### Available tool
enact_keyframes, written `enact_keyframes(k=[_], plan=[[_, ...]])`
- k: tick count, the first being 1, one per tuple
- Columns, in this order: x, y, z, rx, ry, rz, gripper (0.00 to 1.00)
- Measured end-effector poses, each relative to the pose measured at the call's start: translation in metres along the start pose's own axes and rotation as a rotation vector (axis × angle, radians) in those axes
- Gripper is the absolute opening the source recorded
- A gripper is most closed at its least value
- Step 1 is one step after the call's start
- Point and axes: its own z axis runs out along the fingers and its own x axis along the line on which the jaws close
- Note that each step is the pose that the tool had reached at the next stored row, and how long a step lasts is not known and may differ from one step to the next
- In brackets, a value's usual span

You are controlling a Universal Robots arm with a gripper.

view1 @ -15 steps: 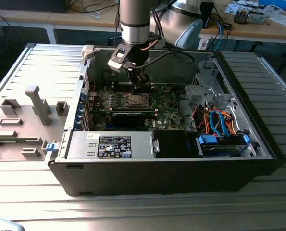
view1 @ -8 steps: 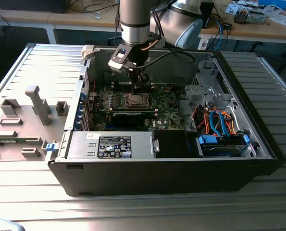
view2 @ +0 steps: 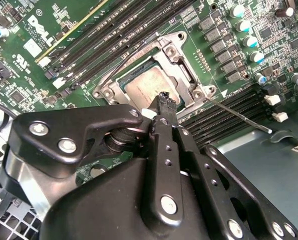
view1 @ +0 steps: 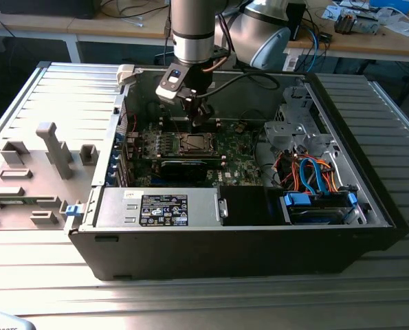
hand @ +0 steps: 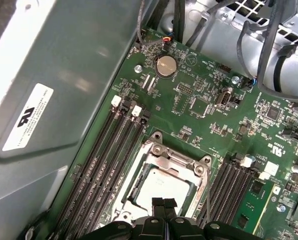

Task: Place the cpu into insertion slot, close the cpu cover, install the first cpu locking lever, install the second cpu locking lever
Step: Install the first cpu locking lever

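- hand (view2: 165,99) is closed, its two black fingers pressed flat together with nothing visible between them.
- its tip hangs at one edge of the cpu (view2: 144,87), over a side of the socket; whether it touches the metal cannot be told.
- the cpu lies flat in the insertion slot (hand: 137,186), and its dull silver top shows through the window of the cpu cover (view2: 176,55).
- the cpu cover is down, lying flat around the chip as a silver frame with screw heads at its corners.
- one locking lever (view2: 239,117), a thin metal rod, juts out from a corner of the socket across one bank of memory slots (view2: 216,122); its tip ends over the grey case floor, well clear of the socket.
- a second lever (view2: 119,62), a curved wire, runs along the opposite side of the frame; whether it is latched cannot be told.
- around the socket spreads the green motherboard (hand: 199,115), with a coin cell battery (hand: 165,65) well apart from the socket.
- in the exterior view the arm (view1: 194,34) reaches straight down into the open computer case (view1: 225,240), which lies on its side on a grey ribbed table (view1: 190,302).
- a power supply (view1: 156,206) sits along the near wall of the case, and blue and orange cables (view1: 314,172) bunch toward the exterior view's right.
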Motion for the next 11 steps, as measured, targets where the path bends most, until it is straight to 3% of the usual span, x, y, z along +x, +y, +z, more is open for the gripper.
enact_keyframes(k=[11], plan=[[0.0, 0.0, 0.0, -0.0028, 0.0003, -0.03, 0.11]])
